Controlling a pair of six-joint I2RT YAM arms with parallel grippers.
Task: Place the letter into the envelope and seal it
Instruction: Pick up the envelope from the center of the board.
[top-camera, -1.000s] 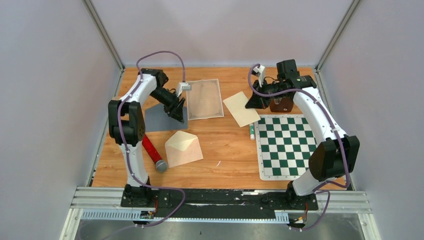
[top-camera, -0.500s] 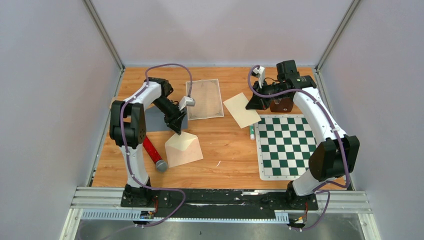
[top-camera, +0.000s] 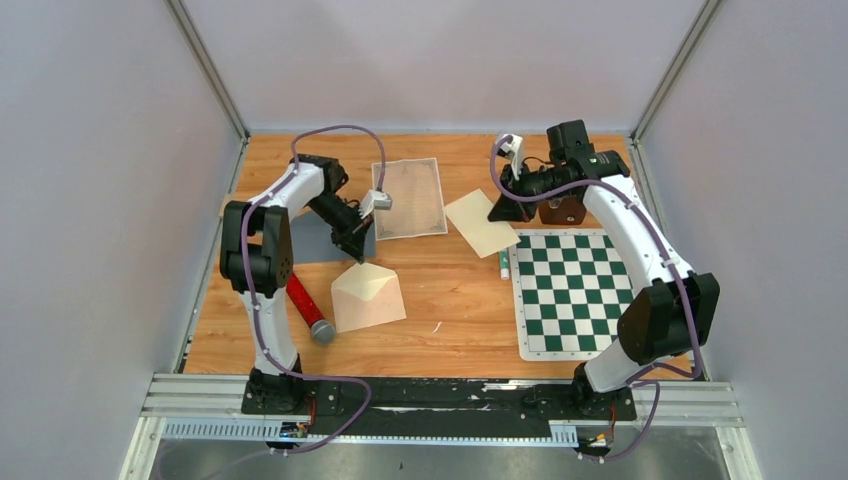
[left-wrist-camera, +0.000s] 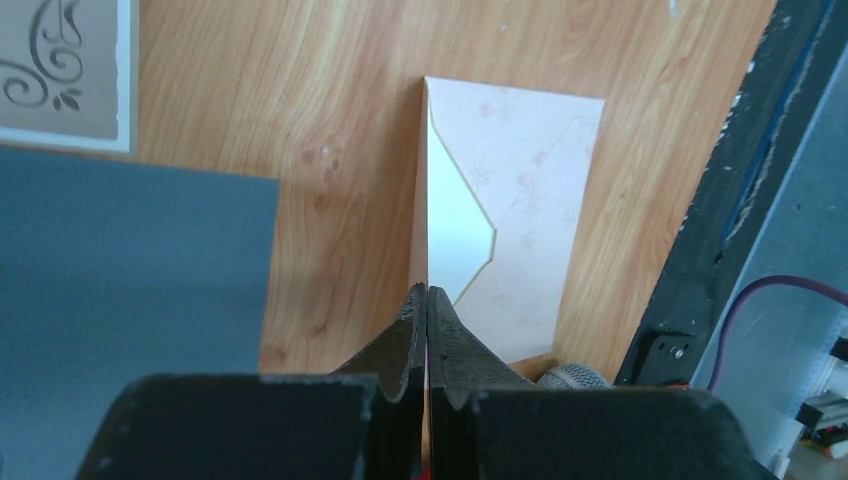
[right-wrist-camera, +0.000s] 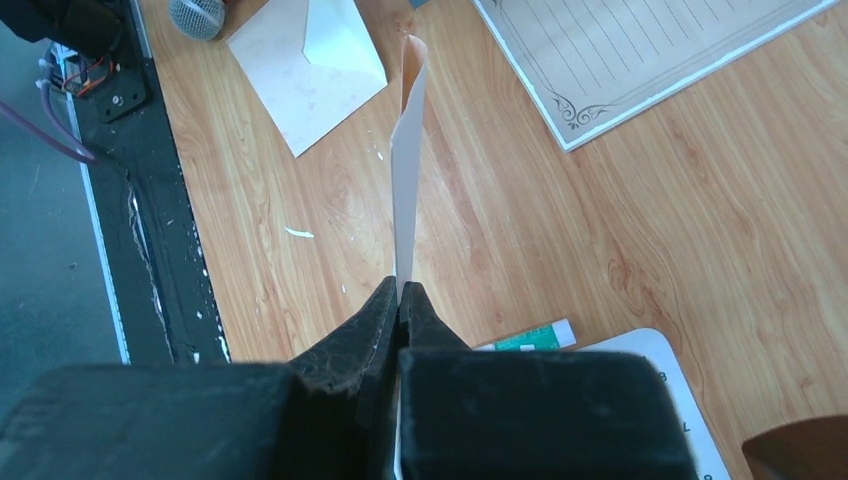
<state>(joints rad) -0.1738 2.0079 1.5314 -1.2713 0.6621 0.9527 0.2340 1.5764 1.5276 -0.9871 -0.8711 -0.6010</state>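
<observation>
Right wrist view: right hand clamped on letter, seen edge-on. Left wrist view: left hand pinched shut on envelope flap. Wooden desk, grey walls.

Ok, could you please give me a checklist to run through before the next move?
1. Right gripper shut on the letter: ok, the sheet is pinched at its edge.
2. Left gripper shut on the envelope: ok, the fingers meet on the flap.
3. Flap open: ok, its white inside shows.
4. Mouth wide enough for the letter: cannot tell.
5. Path from letter to envelope: ok, only bare table lies between them in the top view.
6. Letter in the envelope: not ok, they are well apart.
</observation>
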